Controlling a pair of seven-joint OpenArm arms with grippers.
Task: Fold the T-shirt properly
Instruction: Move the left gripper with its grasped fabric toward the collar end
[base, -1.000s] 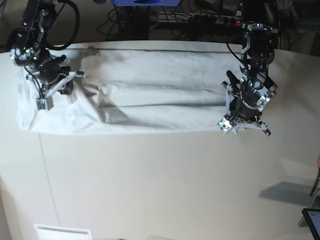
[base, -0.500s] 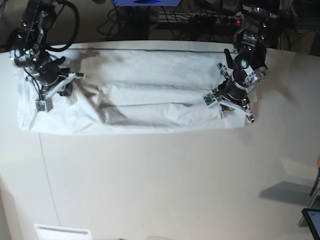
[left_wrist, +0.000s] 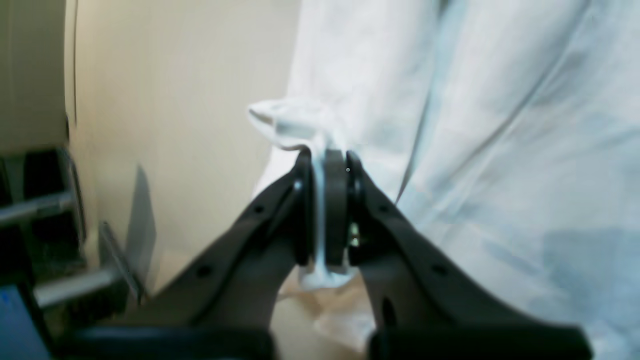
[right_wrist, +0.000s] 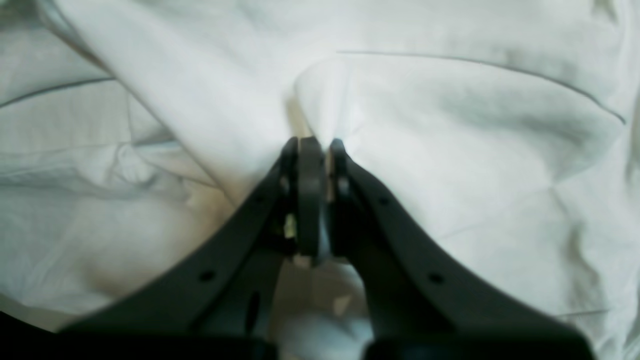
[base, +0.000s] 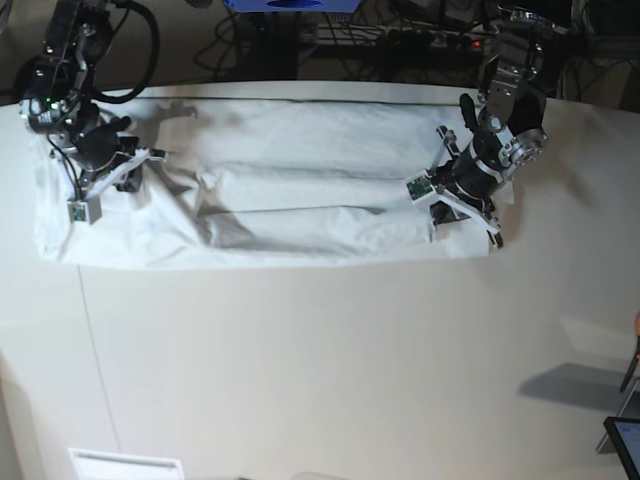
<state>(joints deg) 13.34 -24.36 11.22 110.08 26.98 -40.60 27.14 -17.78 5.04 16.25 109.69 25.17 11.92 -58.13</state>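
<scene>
The white T-shirt (base: 300, 200) lies stretched in a long, wrinkled band across the far half of the table, with lengthwise folds along its middle. My left gripper (base: 453, 208) is at the shirt's right end. In the left wrist view it (left_wrist: 325, 160) is shut on a pinched bit of the T-shirt's (left_wrist: 500, 125) edge, lifted a little off the tabletop. My right gripper (base: 113, 183) is at the shirt's left end. In the right wrist view it (right_wrist: 312, 145) is shut on a raised fold of the T-shirt (right_wrist: 450, 125).
A small white paper label (base: 125, 465) lies at the table's front left. A dark screen corner (base: 625, 440) shows at the right edge. Cables and dark gear (base: 400, 35) run behind the table's back edge. The off-white tabletop (base: 320, 360) spreads in front of the shirt.
My left gripper has moved from the shirt's front right corner up and left onto its right end, drawing the cloth edge inward. The right gripper has stayed nearly still.
</scene>
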